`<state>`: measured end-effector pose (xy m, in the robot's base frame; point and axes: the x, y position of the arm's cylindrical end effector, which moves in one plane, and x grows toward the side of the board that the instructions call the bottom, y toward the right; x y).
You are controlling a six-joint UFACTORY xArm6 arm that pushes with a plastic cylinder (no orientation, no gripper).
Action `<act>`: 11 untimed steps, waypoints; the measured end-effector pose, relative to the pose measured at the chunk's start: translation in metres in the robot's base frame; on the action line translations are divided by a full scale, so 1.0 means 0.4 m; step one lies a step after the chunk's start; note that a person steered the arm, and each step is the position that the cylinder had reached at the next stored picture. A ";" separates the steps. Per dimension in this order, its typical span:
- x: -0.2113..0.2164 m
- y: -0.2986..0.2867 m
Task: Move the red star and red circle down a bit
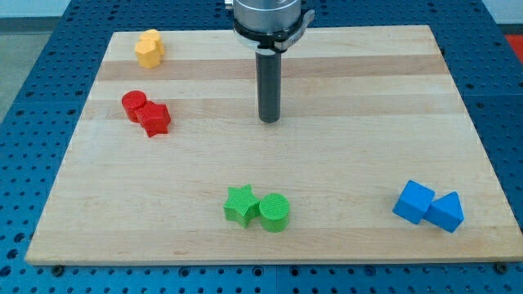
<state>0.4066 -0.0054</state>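
Wooden board: my tip right of red circle, red star

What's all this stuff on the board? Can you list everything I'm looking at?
red circle: one, red, the view's left, touching the red star.
red star: one, red, just right of and below the red circle.
yellow blocks: two pressed together, yellow, the view's top left; shapes hard to tell.
green star: one, green, the view's bottom centre.
green circle: one, green, touching the green star on its right.
blue cube: one, blue, the view's bottom right.
blue triangle block: one, blue, against the blue cube's right.
wooden board: one, light wood, under everything.
blue perforated table: one, blue, around the board.
my tip: one, dark rod, upper centre, well right of the red pair, touching no block.
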 end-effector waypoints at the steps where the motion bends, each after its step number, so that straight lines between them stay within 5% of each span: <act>1: 0.000 0.000; 4: 0.068 -0.173; 11: 0.031 -0.417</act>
<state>0.4191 -0.1722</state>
